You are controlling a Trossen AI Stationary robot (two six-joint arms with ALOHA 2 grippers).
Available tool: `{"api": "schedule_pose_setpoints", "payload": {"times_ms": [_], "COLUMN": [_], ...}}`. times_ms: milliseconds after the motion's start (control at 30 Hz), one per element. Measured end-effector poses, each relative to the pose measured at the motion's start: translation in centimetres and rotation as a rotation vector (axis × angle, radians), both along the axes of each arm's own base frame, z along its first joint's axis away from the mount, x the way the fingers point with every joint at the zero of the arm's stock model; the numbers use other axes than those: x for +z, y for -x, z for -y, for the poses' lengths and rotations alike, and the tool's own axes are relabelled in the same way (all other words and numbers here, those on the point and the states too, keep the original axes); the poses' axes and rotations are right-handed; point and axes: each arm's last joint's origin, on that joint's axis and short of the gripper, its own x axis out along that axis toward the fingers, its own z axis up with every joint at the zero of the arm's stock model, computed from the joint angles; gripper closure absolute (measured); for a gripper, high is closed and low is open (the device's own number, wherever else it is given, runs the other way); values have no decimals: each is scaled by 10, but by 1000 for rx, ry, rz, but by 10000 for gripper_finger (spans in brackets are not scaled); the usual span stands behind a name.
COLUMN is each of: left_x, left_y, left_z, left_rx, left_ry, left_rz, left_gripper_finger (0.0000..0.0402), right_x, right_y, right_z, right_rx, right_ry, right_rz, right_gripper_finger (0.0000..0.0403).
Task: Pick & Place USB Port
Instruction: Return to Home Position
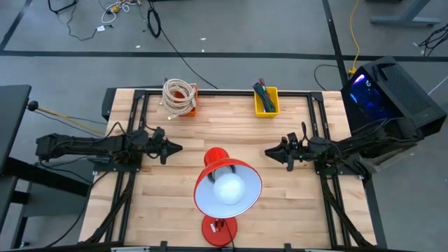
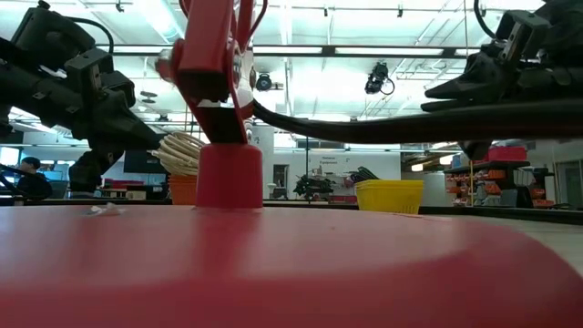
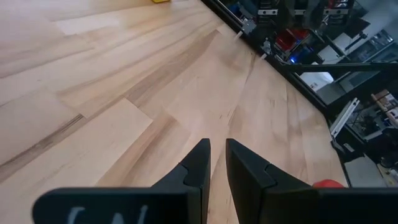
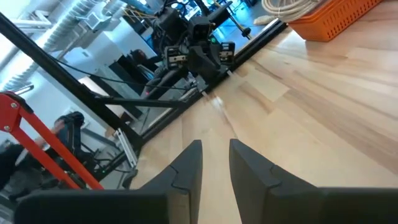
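Overhead, both arms stretched out well above the desk (image 1: pixel 161 210), tips facing each other across the middle: left pincer (image 1: pixel 175 148) on one side of the red lamp (image 1: pixel 227 187), right pincer (image 1: pixel 269 151) on the other, each well apart from the bins. Through either wrist camera, dark fingers (image 3: pixel 198 163) drawn almost together, only a thin slit between. Grip nothing; point at bare wood. Along the far edge, orange bin (image 1: pixel 189 109) heaped with a cream cable coil (image 1: pixel 179 94), loops spilling past the rim and covering anything beneath. Further right along that edge, yellow bin (image 1: pixel 267 110) holding the USB cables (image 1: pixel 262 91): a thin bundle of green, dark and pinkish strands, too fine to count or to tell plug from cord. Under the lamp shade, a patch of desk hidden from above. At desk height, lamp base filling the whole foreground and masking nearly all the wood; orange bin half behind the lamp stem, yellow bin showing its front wall, dark cable ends sticking up over the left rim. In the left wrist view, just a sliver of yellow bin, cut off by the frame; in the right wrist view, orange bin and coil likewise cropped. Far back in the room, a person (image 2: pixel 32 179), small and dim.
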Motion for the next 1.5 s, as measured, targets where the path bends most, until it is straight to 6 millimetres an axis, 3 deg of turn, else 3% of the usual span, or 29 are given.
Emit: {"api": "schedule_pose_setpoints", "payload": {"times_ms": [133, 300, 533, 667, 867, 1033, 1500], "left_x": [2, 19, 36, 40, 39, 40, 39], "left_y": [3, 10, 23, 24, 24, 24, 24], "left_z": [0, 1, 2, 2, 1, 0, 0], "left_rx": [0, 1, 2, 7, 20, 23, 22], "left_ry": [-2, -21, -44, -51, -52, -54, -53], "left_rz": [21, 195, 407, 446, 438, 439, 430], "left_gripper_finger": [349, 349, 349, 349, 349, 349, 349], "right_x": [7, 24, 55, 72, 89, 94, 91], "right_y": [6, 23, 52, 76, 94, 100, 96], "right_z": [0, 2, 6, 11, 19, 24, 25], "right_rx": [9, 15, 4, -28, -145, -211, -219], "right_ry": [-3, -13, -42, -51, -19, 21, 23], "right_rz": [27, 129, 437, 661, 907, 986, 933], "right_gripper_finger": [321, 321, 321, 321, 321, 321, 321]}}
